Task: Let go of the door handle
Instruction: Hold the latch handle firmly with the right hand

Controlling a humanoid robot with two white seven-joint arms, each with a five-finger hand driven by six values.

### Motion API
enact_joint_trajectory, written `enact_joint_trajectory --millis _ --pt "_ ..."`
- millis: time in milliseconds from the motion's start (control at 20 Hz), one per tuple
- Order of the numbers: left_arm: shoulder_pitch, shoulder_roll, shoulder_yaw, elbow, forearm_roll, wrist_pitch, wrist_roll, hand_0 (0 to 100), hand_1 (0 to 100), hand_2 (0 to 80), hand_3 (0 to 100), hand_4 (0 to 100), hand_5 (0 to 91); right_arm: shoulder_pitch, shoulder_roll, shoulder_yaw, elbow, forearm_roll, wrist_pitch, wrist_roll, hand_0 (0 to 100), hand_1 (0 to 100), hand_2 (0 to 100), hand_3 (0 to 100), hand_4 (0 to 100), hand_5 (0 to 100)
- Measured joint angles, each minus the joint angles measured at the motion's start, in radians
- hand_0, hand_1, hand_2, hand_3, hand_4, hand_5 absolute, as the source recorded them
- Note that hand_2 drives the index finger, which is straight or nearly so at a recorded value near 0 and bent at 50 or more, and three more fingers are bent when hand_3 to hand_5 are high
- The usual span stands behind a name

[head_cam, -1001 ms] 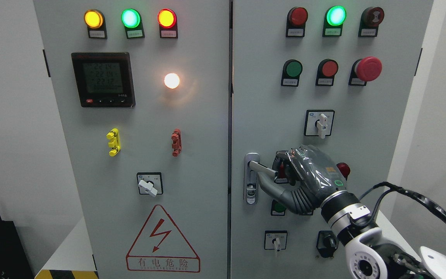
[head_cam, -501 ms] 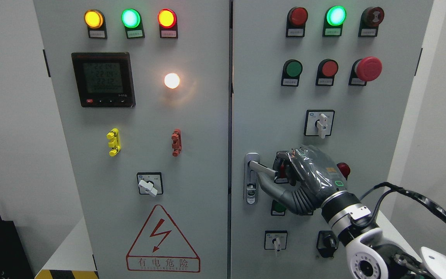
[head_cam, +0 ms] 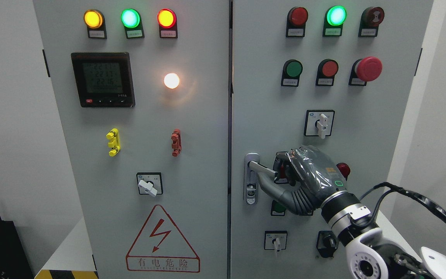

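A silver door handle [head_cam: 254, 167] sits on the left edge of the grey cabinet's right door [head_cam: 323, 139], its lever pointing right. My right hand [head_cam: 298, 176], dark grey, comes up from the lower right. Its fingers are curled up short of the lever's outer end and its thumb [head_cam: 271, 186] lies beneath it, so the hand is not shut on the handle. The lever's tip is in view outside the curled fingers. The handle's backplate with its lock [head_cam: 250, 192] shows below. My left arm does not appear.
The cabinet's left door [head_cam: 138, 155] carries a meter, lamps, a rotary switch and a red warning triangle. Around my hand on the right door are push buttons, rotary switches [head_cam: 319, 123] and a red emergency stop [head_cam: 368, 69]. A black cable [head_cam: 420, 201] loops off my wrist.
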Motion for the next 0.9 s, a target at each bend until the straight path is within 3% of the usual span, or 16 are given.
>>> enact_joint_trajectory --millis 901 --pt "0.0 0.0 0.0 0.0 0.0 0.0 0.0 12 39 0.0 0 0 0.0 -0.002 0.002 0.0 -0.006 0.0 -0.004 0.004 44 30 83 100 100 100"
